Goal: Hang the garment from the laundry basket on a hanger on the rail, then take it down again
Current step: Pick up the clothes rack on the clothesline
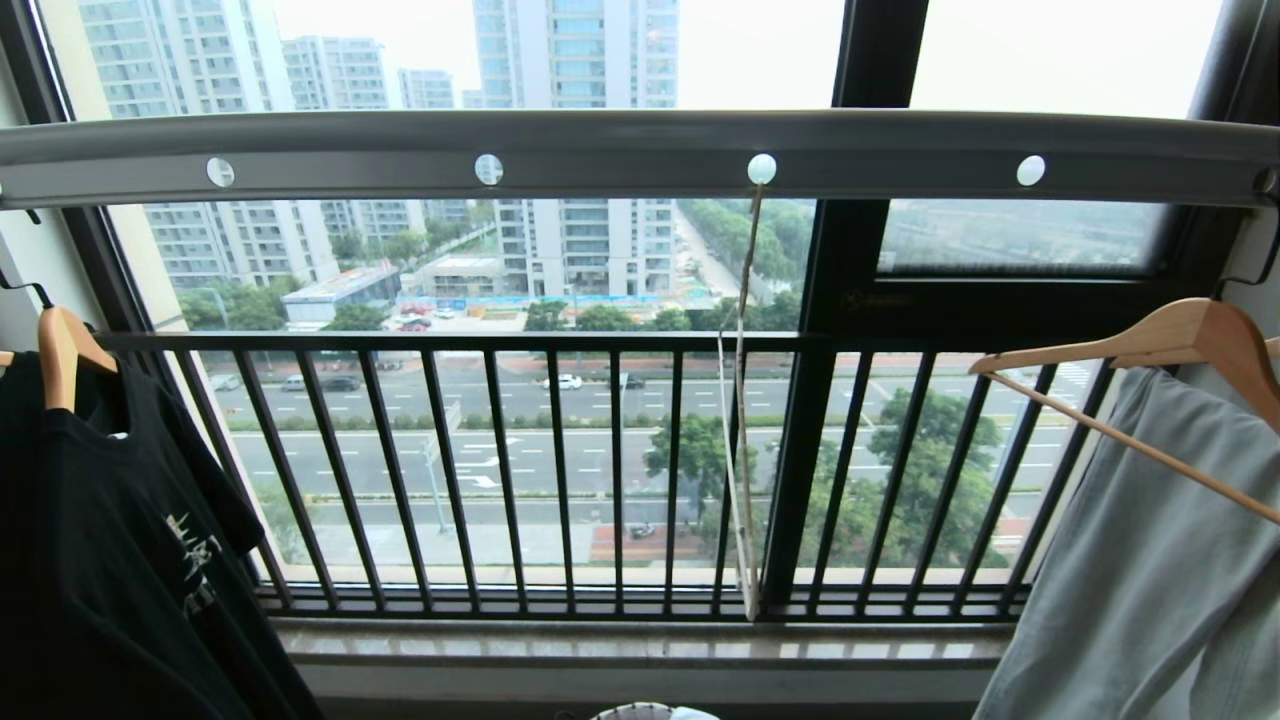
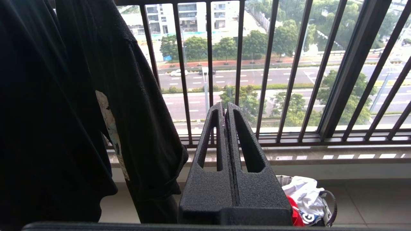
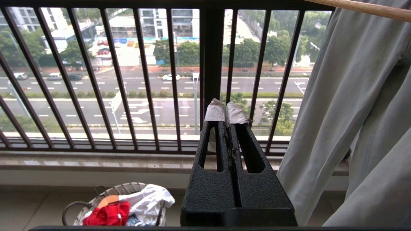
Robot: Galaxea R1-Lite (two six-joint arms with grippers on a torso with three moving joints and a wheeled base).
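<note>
Hazy daylight floods in through the window (image 1: pixel 520 300), and the sky beyond is washed out to white. The black T-shirt (image 1: pixel 110 540) is backlit, nearly a silhouette. The rail (image 1: pixel 620 150) curves from lens distortion. Both wrist views are sharp, with soft, faint shadows.

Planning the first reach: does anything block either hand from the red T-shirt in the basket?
Nothing visible does. The red T-shirt lies atop the small round woven laundry basket on the floor beside white cloth. Both the left hand and right hand are shut, with open air before them.
</note>
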